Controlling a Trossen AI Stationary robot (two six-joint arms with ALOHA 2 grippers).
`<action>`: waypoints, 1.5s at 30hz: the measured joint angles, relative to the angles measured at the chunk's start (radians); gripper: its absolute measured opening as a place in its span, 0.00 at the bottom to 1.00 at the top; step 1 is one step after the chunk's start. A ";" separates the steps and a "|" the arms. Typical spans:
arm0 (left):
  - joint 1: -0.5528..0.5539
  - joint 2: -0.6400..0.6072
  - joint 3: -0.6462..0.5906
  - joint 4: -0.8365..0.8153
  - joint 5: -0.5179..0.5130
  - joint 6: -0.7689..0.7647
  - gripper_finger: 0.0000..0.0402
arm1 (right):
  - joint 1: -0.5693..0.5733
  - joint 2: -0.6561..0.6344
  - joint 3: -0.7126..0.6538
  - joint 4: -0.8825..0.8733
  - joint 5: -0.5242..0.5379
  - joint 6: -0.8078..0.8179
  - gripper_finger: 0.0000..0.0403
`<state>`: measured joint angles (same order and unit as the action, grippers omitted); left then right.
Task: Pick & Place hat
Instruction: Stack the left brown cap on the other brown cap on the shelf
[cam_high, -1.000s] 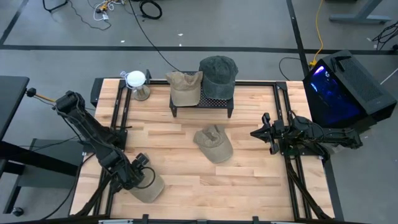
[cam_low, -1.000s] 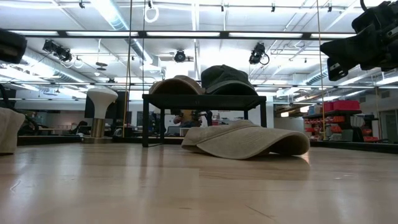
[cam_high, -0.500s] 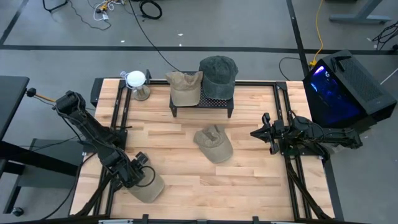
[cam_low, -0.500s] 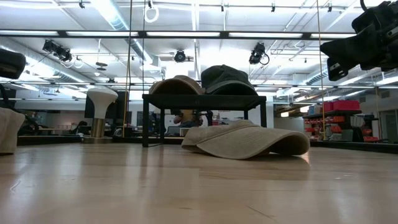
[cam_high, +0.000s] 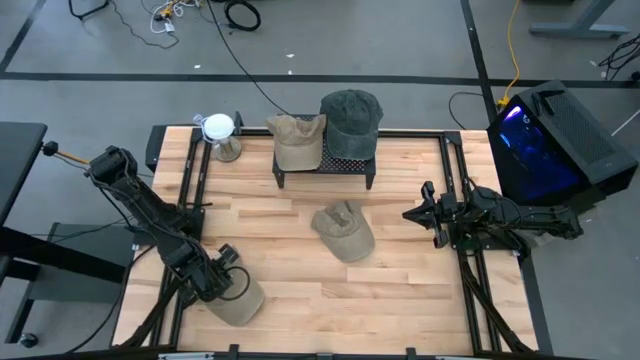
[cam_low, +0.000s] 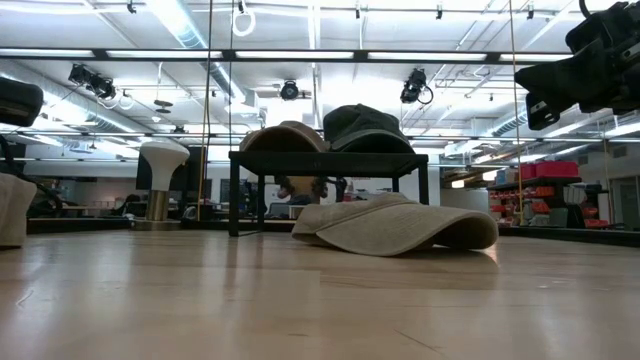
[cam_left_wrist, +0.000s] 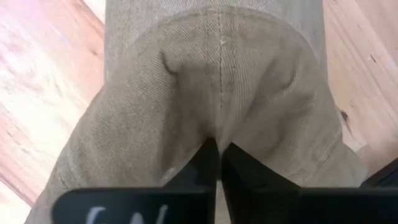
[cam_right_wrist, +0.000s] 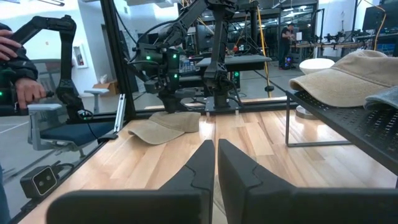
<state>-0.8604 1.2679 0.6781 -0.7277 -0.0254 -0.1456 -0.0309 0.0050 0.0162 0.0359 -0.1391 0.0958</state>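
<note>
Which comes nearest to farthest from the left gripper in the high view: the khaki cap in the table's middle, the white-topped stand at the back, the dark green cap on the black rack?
Measured from the left gripper, shut on a tan cap at the front left:
1. Khaki cap, mid-table.
2. White-topped stand, back left.
3. Dark green cap, right side of the black rack.

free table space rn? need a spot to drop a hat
Bare wood: front-right quarter, between the middle khaki hat and the right claw; also the strip from the white stand down the left side. Crowded: the back rack with two hats, and the front-left corner, where the left claw is shut on a khaki hat.
</note>
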 joint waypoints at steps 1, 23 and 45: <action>0.000 0.000 0.000 0.000 0.000 0.000 0.03 | 0.000 0.000 0.000 0.000 0.000 0.000 0.06; 0.000 0.001 0.144 -0.045 -0.020 0.005 0.01 | 0.000 0.000 0.000 0.000 0.000 0.000 0.06; 0.153 0.001 0.531 -0.361 -0.174 0.319 0.00 | 0.000 0.000 0.000 0.000 0.000 0.000 0.06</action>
<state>-0.7072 1.2690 1.2095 -1.0888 -0.1994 0.1730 -0.0308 0.0048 0.0162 0.0360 -0.1391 0.0956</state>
